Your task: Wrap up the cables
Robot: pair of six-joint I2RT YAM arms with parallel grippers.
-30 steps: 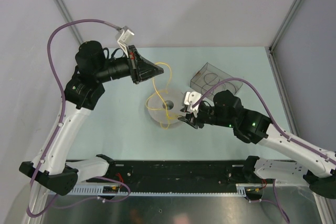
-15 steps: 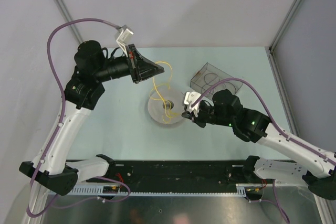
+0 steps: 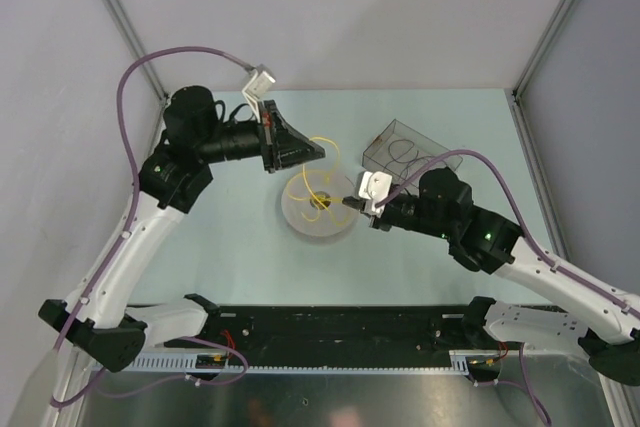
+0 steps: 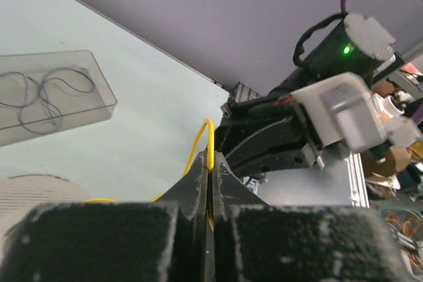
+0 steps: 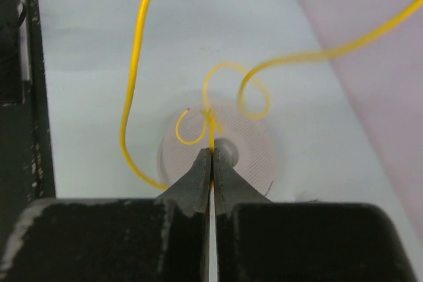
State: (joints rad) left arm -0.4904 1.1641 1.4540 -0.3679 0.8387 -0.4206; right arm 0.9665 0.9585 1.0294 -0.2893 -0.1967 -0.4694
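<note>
The step in hand looks like wrapping the thin, floppy yellow cable (image 5: 133, 74) into a bundle in the air between the two grippers, high above the flat white round disc (image 3: 294, 218). To do it well, I judge, the two arms should hold the strand lightly taut between them while one leads it round in even turns, so that the slack loops neither spring off nor knot. The black two-finger left gripper (image 4: 210, 165) has its fingers pressed together with the cable pinched between the tips, the strand rising from them in an arch; it stands above the disc's far-left edge. The black two-finger right gripper (image 5: 211, 154) is likewise closed on the cable, pinching it high above the disc, reaching in from the disc's right side. Between the two pinches the cable falls in several loose loops above the disc, with one free end curling in the air. A clear plastic box (image 3: 405, 147) holding thin dark wires sits apart from the disc, beyond it to the right
</note>
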